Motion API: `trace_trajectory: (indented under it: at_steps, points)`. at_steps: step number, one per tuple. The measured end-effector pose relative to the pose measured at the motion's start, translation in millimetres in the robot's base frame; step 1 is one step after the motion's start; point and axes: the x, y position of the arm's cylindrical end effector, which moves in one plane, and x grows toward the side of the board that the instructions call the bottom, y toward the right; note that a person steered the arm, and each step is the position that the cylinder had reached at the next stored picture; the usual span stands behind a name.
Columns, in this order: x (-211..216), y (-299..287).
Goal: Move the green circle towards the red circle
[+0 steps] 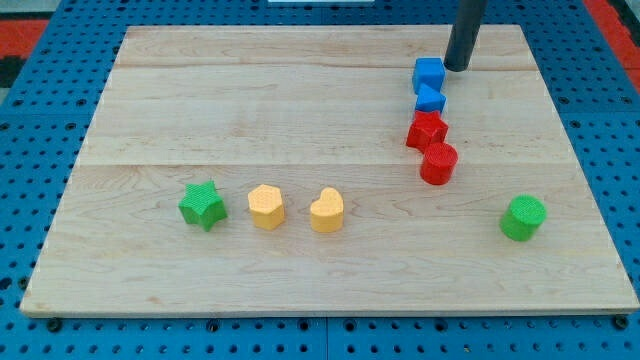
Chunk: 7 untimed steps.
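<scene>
Currently my tip [457, 68] sits at the view's top right, just beside the upper blue block [428, 73], well apart from green circle [523, 217] and red circle [438, 163]; rod only, no end effector jaws to read.

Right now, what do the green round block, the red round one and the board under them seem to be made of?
The green circle and red circle look like matte plastic, perhaps 3D-printed: flat saturated colour, faint ridged texture, no glare. The board looks like pale, smooth wood: grain streaks and seams between planks show. My tip sits at the view's top, beside the upper blue block, far from the green circle.
</scene>
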Motion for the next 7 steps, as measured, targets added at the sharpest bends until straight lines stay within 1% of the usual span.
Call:
trace_trajectory:
  at_steps: [1, 2, 3, 6, 7]
  points:
    - [0.0, -0.2]
    - [0.0, -18.2]
    - [0.0, -18.7]
    - [0.0, 34.4]
    - [0.0, 42.4]
